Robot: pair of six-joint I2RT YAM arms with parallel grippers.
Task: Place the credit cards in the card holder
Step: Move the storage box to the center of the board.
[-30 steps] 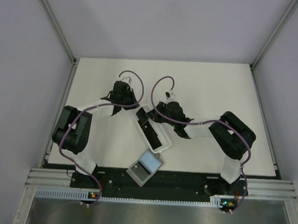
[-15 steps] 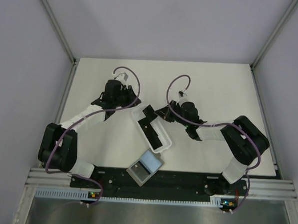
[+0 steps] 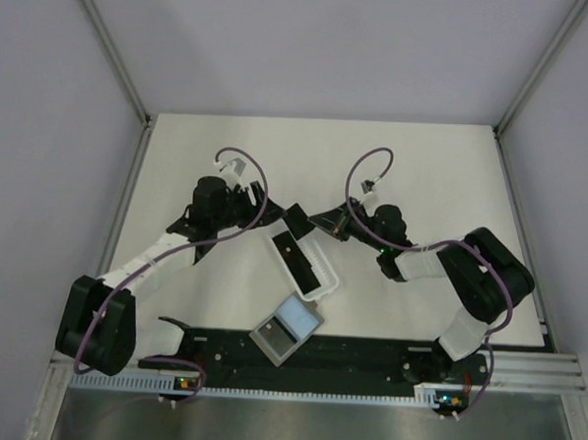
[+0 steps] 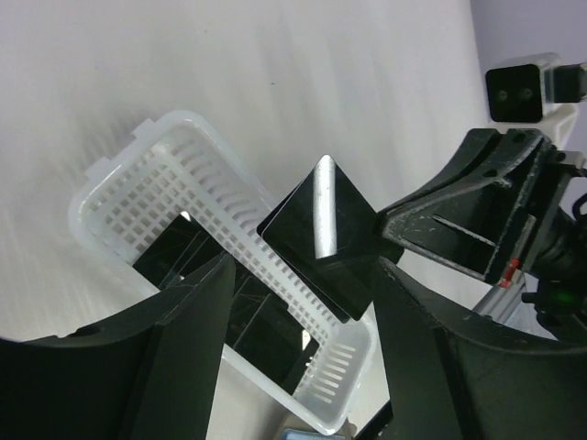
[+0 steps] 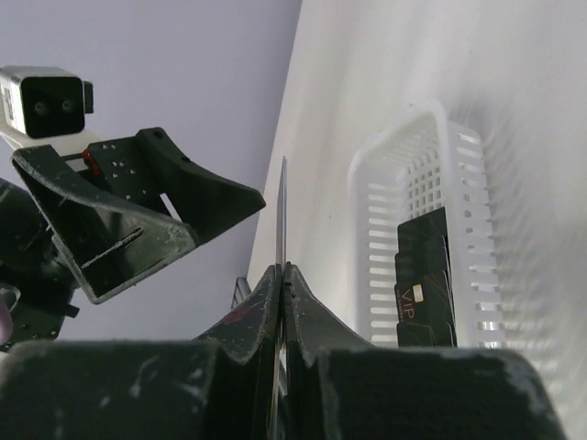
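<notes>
When picturing this moment, imagine a white table (image 3: 425,168) seen from above, with a white slatted tray (image 4: 138,197) lying at an angle near its middle. Note the right gripper (image 5: 282,270) clamped together on one black credit card (image 4: 321,229), held in the air on a tilt just above the tray's far end. Note the left gripper (image 4: 303,266) facing it with fingers (image 4: 183,357) spread wide, touching nothing. Find more black cards (image 5: 424,275) lying flat inside the tray, and the grey card holder (image 3: 286,330) lying open near the table's front edge, just beside the tray's near end, pale blue inside.

To do this step well, keep the pinch firm, hold the card steady in the air until the left gripper closes on it, then let go. Bring the left gripper in to take the card.

Cannot count the cards in the tray: stacked, and partly hidden behind the left fingers. Cannot tell from above whether the holder is empty or already loaded.
</notes>
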